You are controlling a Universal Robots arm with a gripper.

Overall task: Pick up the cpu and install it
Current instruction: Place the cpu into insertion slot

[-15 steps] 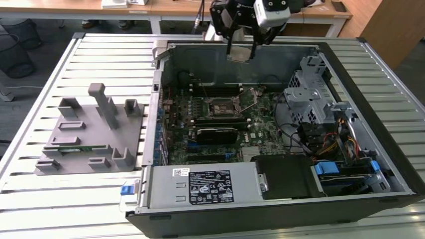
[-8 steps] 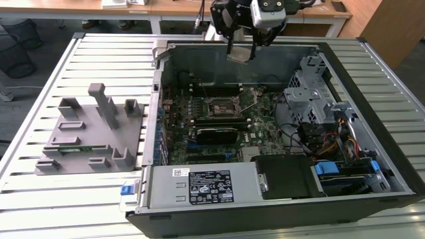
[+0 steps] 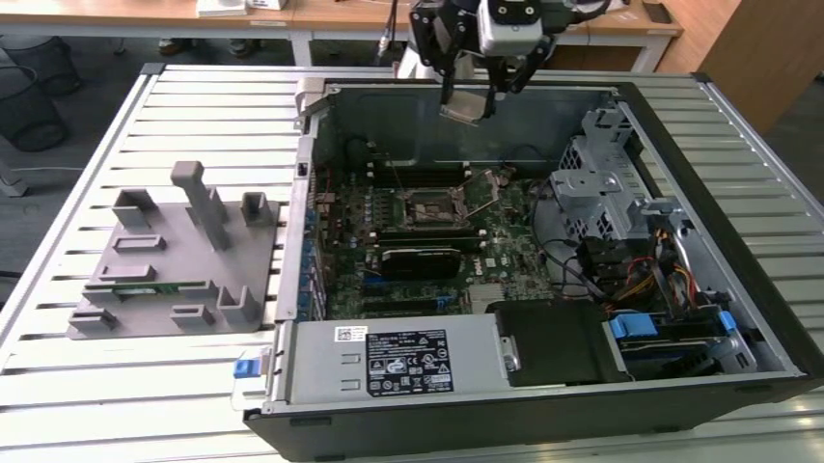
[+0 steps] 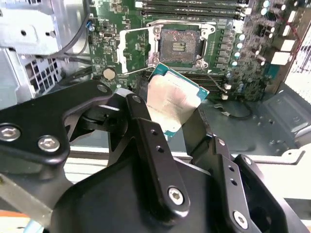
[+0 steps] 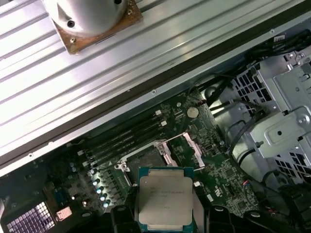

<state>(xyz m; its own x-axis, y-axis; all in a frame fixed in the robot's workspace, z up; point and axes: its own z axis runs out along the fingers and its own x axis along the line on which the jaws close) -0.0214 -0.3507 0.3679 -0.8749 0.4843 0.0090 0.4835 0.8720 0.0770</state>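
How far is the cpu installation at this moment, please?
Done: the gripper is shut on the cpu, held in the air over the open case. Left: the socket is open and empty; the cpu is not yet seated in it.

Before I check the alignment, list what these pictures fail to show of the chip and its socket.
Chip underside: faces away in both wrist views.
Chip's held edges: behind the gripper fingers, second wrist view.
Socket pins: too small, exterior view.
Part of the socket: behind the chip, first wrist view.
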